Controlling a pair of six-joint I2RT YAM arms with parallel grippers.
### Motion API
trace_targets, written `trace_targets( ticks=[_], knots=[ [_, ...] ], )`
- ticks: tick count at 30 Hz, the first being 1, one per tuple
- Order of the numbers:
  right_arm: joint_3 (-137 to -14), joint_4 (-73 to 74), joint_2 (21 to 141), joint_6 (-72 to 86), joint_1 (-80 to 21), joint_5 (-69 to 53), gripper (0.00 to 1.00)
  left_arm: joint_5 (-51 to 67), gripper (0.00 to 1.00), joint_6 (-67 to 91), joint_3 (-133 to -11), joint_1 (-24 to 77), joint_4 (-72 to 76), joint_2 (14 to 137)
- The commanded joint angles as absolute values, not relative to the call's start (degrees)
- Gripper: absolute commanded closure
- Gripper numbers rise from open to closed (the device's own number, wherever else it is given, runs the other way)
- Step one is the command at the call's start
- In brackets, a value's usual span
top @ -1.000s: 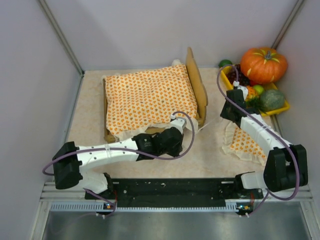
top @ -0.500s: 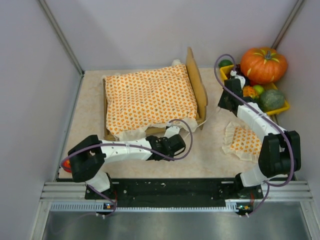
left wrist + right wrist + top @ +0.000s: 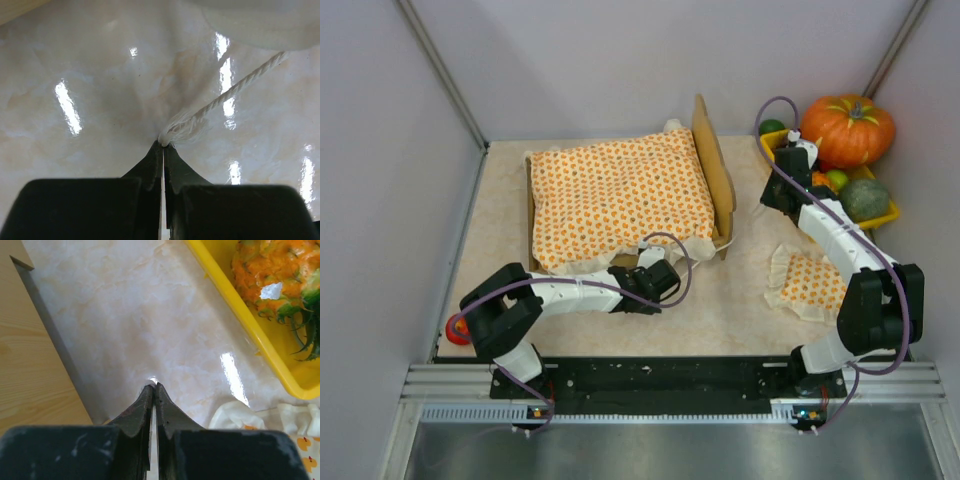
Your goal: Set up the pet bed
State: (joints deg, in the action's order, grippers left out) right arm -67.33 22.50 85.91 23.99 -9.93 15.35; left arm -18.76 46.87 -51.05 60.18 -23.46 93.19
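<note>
Top external view: the pet bed [image 3: 713, 168] sits on the far left half of the table [image 3: 740, 310], a low rectangular frame of pale wood. Its tall plywood headboard with a rounded top stands upright along the right side. A soft bedspread [image 3: 615, 195], cream with small orange dots and a cream ruffled hem, lies over the bed and hides its base. The hem spills over the near edge.

Just near of that hem, the left gripper [image 3: 163, 146] is low over the glossy, marble-patterned tabletop. Its two dark tapered fingers are pressed together and pinch the frayed end of a white twisted cord [image 3: 225, 97]. The cord runs away to the far right toward a pale fabric edge.

To the right of the headboard, the right gripper [image 3: 154, 386] has its fingers closed tip to tip on the end of a white cord. It points down at bare tabletop between the grainy wooden panel on the left and a yellow tray [image 3: 235, 315] on the right.

That smooth plastic tray holds a bumpy orange fruit with spiky green leaves [image 3: 270, 275]. A ribbed orange pumpkin [image 3: 847, 128] and a mottled green gourd [image 3: 863, 198] sit at the far right. A small ruffled pillow [image 3: 810, 285] in the same dotted cloth lies flat near of the tray.
</note>
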Motion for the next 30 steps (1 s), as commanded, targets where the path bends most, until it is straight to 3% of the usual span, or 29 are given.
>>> trace_targets(
  ticks=[1, 18, 25, 30],
  knots=[
    [-69.88, 18.02, 82.28, 24.43, -7.04, 20.91, 1.00, -17.93, 1.00, 47.10, -51.24, 59.24, -25.31, 94.92],
    [-63.90, 17.75, 75.32, 25.58, -3.60, 18.55, 1.00, -22.59, 1.00, 46.50, -49.57, 54.93, -27.95, 92.37],
    [-55.22, 19.33, 68.21, 26.63, -3.78, 3.63, 1.00, -15.03, 1.00, 42.89, -53.25, 55.02, -20.83, 91.41],
    [-46.25, 22.67, 58.56, 26.37, -8.07, -5.18, 1.00, -13.28, 0.73, 41.40, -55.81, 55.02, -20.22, 90.88]
  ],
)
